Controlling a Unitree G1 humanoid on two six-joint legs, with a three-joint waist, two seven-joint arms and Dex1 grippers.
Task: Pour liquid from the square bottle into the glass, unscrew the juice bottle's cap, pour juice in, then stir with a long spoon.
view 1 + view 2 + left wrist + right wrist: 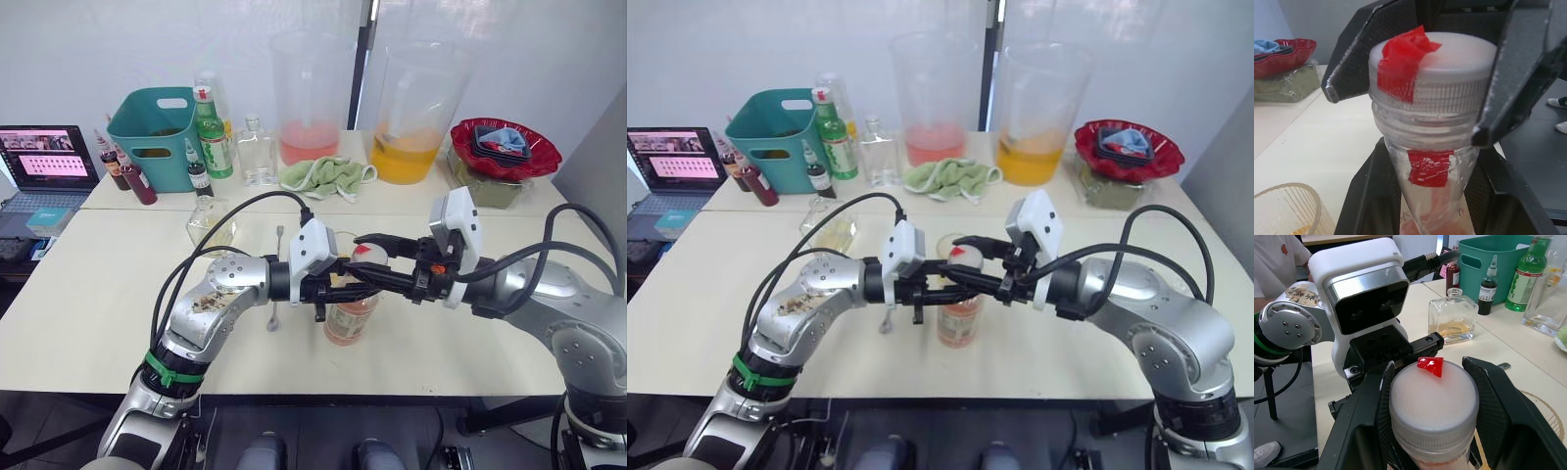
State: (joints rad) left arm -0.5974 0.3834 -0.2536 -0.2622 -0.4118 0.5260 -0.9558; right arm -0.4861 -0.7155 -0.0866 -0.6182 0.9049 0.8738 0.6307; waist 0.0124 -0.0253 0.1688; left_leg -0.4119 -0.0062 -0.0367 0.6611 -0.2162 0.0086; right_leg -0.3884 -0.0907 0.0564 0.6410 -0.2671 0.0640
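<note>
Left eye view is showing both arms meeting over the middle of the near table, where the juice bottle (350, 318) is standing upright. The left gripper (345, 282) is clamping the bottle around its neck, just under the cap (362, 252), and its fingers are sitting on either side of the clear plastic in the left wrist view. The right gripper (1432, 418) is closing its two black fingers (1508, 416) around the cap from the right, one on each side of the white ribbed rim, gripping it. A scrap of red tape (1405, 58) is sticking to the cap's top and side, and another red patch is sitting on the neck below.

The glass (1286, 210) is standing just beside the bottle, behind it from where I am looking, with a little yellow liquid at the bottom. The square bottle (210, 223) is resting farther back to the robot's left, holding a shallow layer of yellow liquid. The spoon (276, 279) is lying flat on the table between that bottle and the left arm, partly hidden by the arm. A green cloth (328, 176) is lying on the far table.
</note>
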